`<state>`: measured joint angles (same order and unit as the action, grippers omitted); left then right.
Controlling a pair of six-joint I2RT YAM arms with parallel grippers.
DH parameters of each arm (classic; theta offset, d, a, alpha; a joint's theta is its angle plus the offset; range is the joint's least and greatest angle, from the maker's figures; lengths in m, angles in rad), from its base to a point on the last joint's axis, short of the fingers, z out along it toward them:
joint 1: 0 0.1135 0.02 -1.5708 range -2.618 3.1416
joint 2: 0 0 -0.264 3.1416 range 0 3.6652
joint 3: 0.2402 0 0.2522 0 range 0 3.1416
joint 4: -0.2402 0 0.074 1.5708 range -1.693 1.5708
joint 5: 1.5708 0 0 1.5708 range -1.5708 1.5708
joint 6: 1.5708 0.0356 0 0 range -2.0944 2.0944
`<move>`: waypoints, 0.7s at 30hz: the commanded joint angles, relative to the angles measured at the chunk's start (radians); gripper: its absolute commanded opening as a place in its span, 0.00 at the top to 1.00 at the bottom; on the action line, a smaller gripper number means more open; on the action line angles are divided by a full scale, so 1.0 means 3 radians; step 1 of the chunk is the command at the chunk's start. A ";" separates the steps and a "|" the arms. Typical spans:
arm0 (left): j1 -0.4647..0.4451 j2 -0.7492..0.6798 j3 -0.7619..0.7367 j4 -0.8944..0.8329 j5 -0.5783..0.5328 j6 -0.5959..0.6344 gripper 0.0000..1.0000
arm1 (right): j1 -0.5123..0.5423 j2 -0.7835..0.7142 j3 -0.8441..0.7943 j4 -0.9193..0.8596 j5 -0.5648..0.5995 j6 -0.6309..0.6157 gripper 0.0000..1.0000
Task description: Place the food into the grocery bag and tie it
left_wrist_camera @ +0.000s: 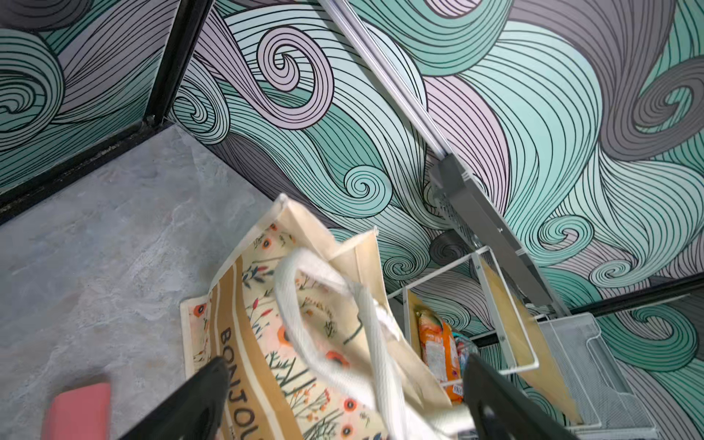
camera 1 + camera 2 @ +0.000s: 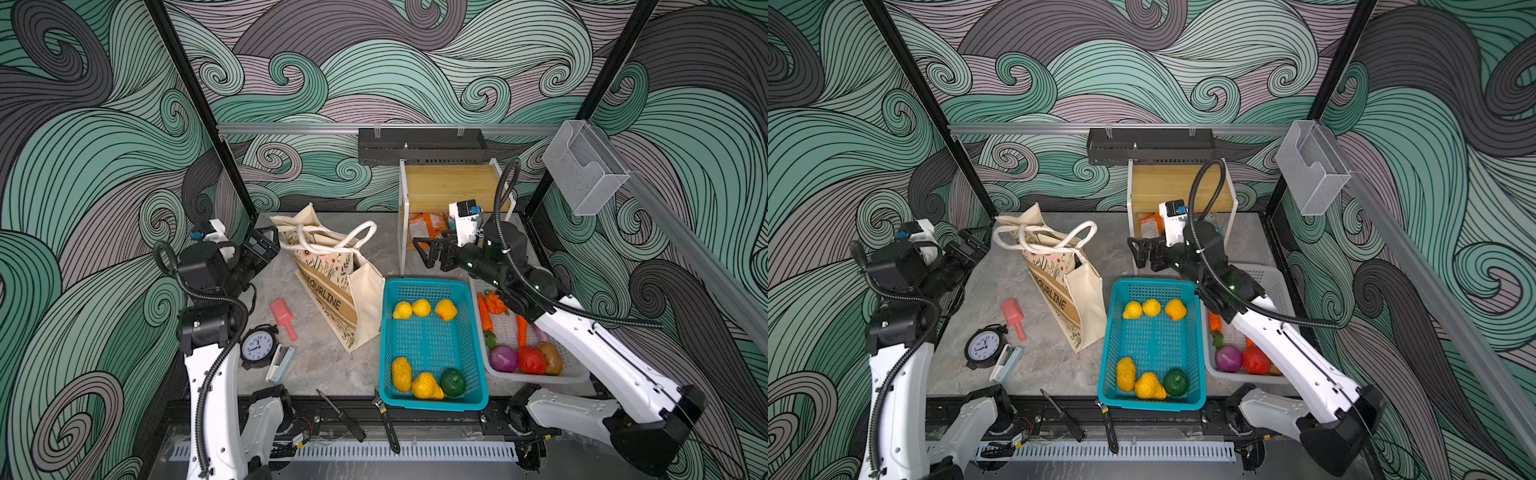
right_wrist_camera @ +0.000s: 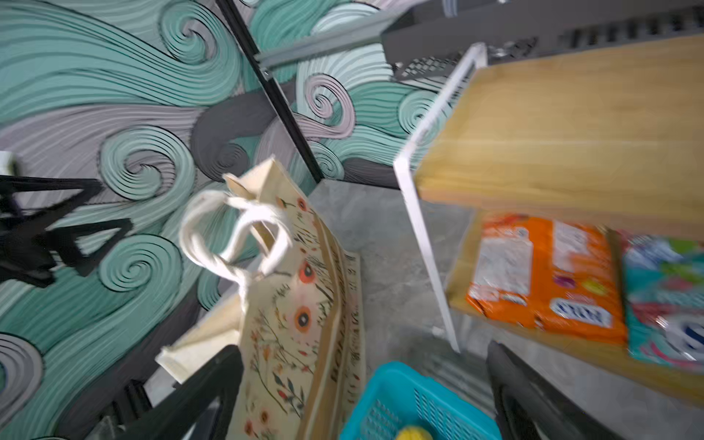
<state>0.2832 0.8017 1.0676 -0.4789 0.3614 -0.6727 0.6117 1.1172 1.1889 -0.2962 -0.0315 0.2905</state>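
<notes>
The tying step looks to be at its close. The tall cream canvas grocery bag (image 2: 332, 303), with its floral print and tan lettered band, stands at the back left of the grey stone-patterned surface (image 2: 328, 370), just beside the teal plastic mesh basket (image 2: 428, 284). Its thick white handles (image 3: 228, 266) are twisted through one another into a loose knot above the mouth. Whether any food is inside the bag is hidden.

The left end effector (image 2: 268, 247) hangs just beside the bag, jaws wide apart, gripping nothing. The right end effector (image 2: 1139, 254), on the bag's other side, is likewise spread and empty, clear of the handles.

Next, I judge, comes a check that the knot holds. If it does not, each loop needs a fresh pinch and a firmer outward pull.
</notes>
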 commanded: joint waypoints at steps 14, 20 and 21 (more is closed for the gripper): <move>-0.0211 -0.0057 -0.1362 0.0280 -0.0463 0.0509 0.01 | -0.0987 -0.0811 -0.2038 0.0578 0.1214 -0.0234 0.01; -0.0741 0.0288 -0.1429 0.0627 -0.1664 0.0438 0.01 | -0.1207 -0.0632 -0.2295 0.1104 0.1475 -0.0459 0.01; -0.0792 0.0317 -0.1449 0.0694 -0.1760 0.0473 0.02 | -0.1223 -0.0609 -0.2336 0.1219 0.1460 -0.0510 0.01</move>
<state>0.0914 0.8875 0.6342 -0.3725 0.0406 -0.5499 0.2615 0.9211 0.4995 -0.0940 0.3458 0.1936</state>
